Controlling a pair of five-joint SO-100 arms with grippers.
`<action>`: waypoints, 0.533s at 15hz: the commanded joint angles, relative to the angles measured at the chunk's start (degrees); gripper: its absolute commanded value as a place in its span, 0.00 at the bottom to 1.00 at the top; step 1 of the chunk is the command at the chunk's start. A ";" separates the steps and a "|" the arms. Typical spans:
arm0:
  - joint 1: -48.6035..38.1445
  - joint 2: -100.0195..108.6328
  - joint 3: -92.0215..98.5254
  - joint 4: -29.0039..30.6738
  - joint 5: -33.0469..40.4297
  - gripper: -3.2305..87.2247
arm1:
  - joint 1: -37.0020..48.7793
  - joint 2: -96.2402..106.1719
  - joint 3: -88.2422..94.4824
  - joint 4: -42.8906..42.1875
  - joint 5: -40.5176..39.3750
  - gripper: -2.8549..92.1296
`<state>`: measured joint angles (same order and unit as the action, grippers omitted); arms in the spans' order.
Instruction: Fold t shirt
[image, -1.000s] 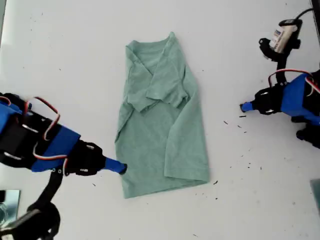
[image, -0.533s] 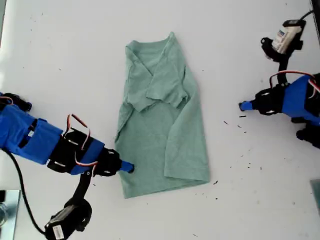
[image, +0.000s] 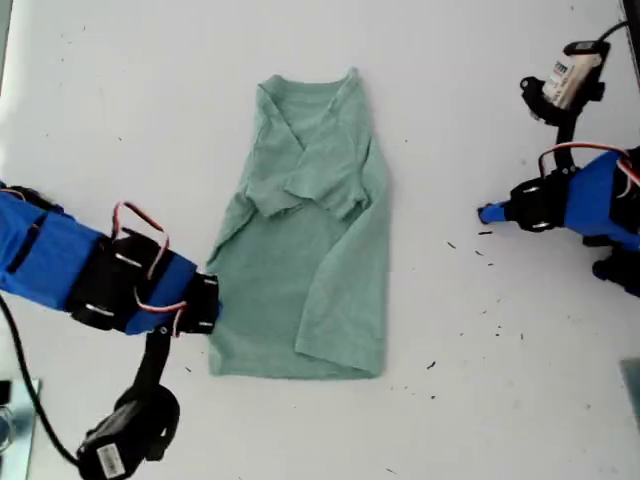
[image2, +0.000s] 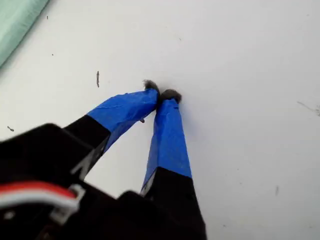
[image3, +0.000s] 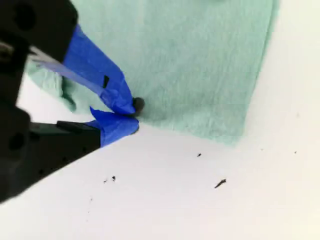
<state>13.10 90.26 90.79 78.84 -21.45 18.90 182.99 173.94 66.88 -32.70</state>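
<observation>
The t shirt (image: 305, 255) lay flat on the white counter (image: 130, 110), about midway between the two arms in the exterior view. It was pale sage-green and already partly folded: both sides were turned inward, so it formed a long, narrow shape with the neckline at the far end and the hem nearest the camera. A short sleeve (image: 325, 185) lay across the chest, overlapping the other folded-in side. The hem end sat fairly square, with one corner drawn toward the arm on the exterior view's left.

My second gripper (image3: 131, 116) was at that hem corner. In the second wrist view its blue-taped fingers (image3: 107, 90) were clenched on the edge of the green cloth, one finger on top of the fabric and the other beneath it at the border with the counter. In the exterior view this arm (image: 110, 285) reached in beside the shirt's hem corner.

My first gripper (image2: 161, 95) was well apart from the shirt, on its other side. Its blue-taped fingers (image2: 167, 135) were clenched tip to tip with nothing between them, just above bare counter. Only a sliver of the shirt showed at the edge of the first wrist view.

Small dark specks (image: 432, 366) were scattered on the counter beside the shirt's hem.
</observation>
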 joint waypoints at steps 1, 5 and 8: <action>-2.64 5.19 -9.14 4.66 1.93 0.03 | -0.53 0.53 0.53 0.18 -0.88 0.06; -4.22 -16.35 -37.18 1.76 12.30 0.03 | -0.44 0.53 0.53 0.26 -0.70 0.06; -8.09 -24.87 -39.90 -11.60 19.34 0.03 | -0.35 0.53 0.62 0.26 -0.53 0.06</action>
<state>8.00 66.88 54.40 73.21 -5.01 18.90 183.16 173.94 66.88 -32.70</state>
